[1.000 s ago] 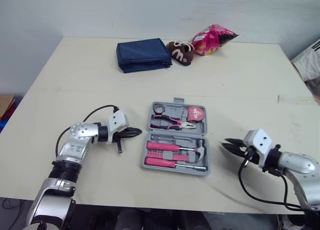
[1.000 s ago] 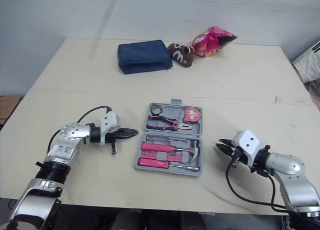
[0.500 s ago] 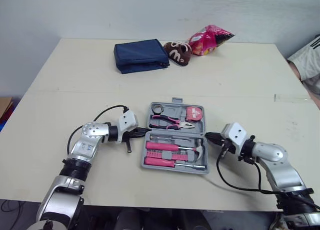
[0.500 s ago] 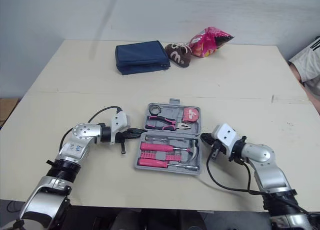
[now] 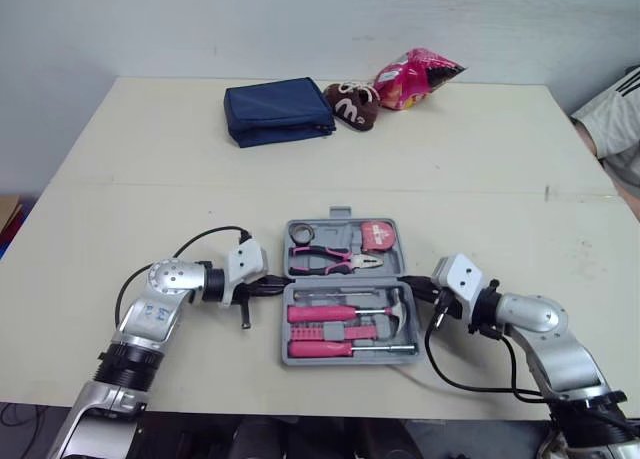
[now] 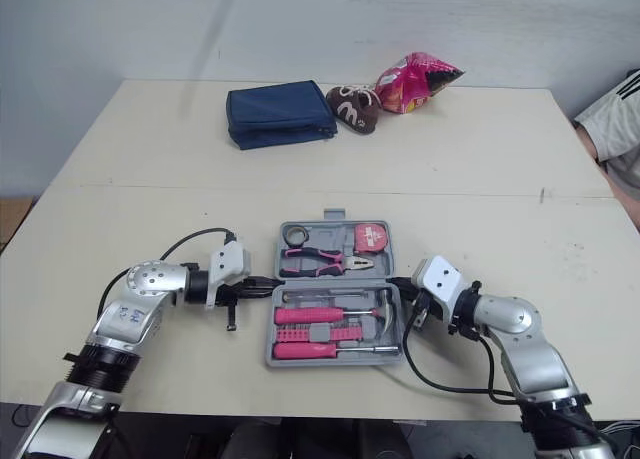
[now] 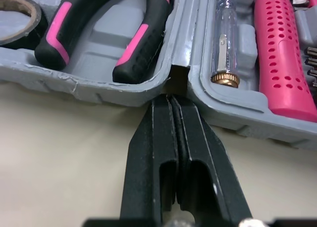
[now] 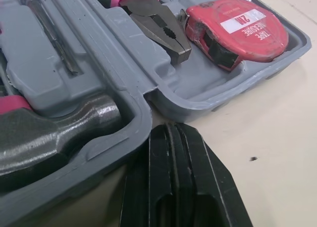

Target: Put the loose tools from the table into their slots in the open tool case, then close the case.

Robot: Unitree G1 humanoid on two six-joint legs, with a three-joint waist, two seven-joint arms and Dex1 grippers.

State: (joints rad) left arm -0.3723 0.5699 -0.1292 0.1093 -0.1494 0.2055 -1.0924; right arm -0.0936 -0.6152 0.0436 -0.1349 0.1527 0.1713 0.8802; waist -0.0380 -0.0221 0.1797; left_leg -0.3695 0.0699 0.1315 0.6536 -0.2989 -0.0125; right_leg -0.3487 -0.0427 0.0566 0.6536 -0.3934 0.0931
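Observation:
The grey tool case [image 5: 288, 357] lies open in the middle of the table, square to me. Its far half holds a black tape roll [image 5: 302, 233], pink-handled pliers [image 5: 325, 260] and a red tape measure [image 5: 374, 237]. Its near half holds a pink-handled screwdriver, a clear-handled one, a pink bit holder and a hammer [image 5: 396, 313]. My left gripper [image 5: 277, 287] is shut, with its tips at the hinge notch on the case's left side [image 7: 174, 99]. My right gripper [image 5: 408, 283] is shut too, its tips against the hinge gap on the right side [image 8: 170, 128]. Neither holds anything.
At the far side of the table lie a blue pouch [image 5: 277, 110], a brown plush toy [image 5: 350, 104] and a pink snack bag [image 5: 415, 77]. A person's striped sleeve [image 5: 610, 124] shows at the right edge. The table's near edge runs close below the case.
Both grippers have moved inward from the sides to the case's hinge ends. The case, tilted before, now sits square and slightly nearer to me.

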